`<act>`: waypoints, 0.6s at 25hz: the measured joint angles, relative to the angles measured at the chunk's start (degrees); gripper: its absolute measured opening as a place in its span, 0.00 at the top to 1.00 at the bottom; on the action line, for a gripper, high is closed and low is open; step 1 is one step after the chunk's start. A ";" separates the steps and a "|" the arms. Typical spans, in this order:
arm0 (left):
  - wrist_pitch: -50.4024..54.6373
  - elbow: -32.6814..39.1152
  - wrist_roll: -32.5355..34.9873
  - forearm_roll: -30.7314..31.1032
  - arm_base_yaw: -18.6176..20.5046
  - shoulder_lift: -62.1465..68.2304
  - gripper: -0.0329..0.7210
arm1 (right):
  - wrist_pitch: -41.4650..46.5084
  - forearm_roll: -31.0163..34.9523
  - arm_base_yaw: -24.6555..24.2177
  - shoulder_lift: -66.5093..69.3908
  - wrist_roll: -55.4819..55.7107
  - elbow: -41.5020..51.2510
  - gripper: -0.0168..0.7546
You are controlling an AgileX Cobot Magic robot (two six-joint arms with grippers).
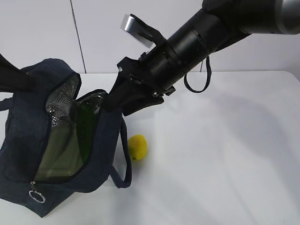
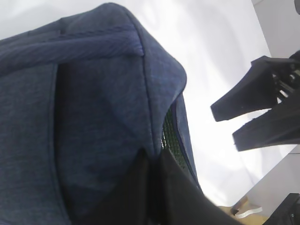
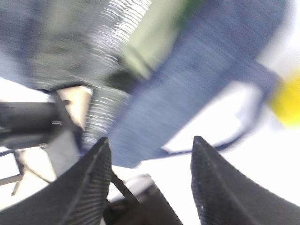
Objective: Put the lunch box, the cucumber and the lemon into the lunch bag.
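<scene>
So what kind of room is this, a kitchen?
Probably not a kitchen; it looks like a robot test room. There's only a bare white table, plain white wall panels behind, and black robot arms working on a lunch bag with a lemon beside it.

Navy bag (image 1: 28, 140) sits left, unzipped, foil lining showing. Green-lidded box (image 1: 63, 150) and cucumber (image 1: 86, 126) inside. Yellow lemon (image 1: 138, 147) lies just right of it.

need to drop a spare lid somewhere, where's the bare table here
Free: the wide white table right of the lemon, under the right arm, out to the far wall. Crowded: the left side, where the lunch bag, its strap handle and the lemon bunch together, with the right gripper at the bag's mouth.
</scene>
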 joint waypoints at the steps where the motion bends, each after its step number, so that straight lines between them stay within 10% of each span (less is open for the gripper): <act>1: 0.00 0.00 0.00 0.10 0.00 0.00 0.96 | 1.00 -0.26 -0.28 0.00 0.12 0.00 0.47; 15: 1.14 0.00 0.00 0.09 0.00 0.00 0.96 | -5.58 -19.65 -0.67 -2.27 22.07 0.11 0.47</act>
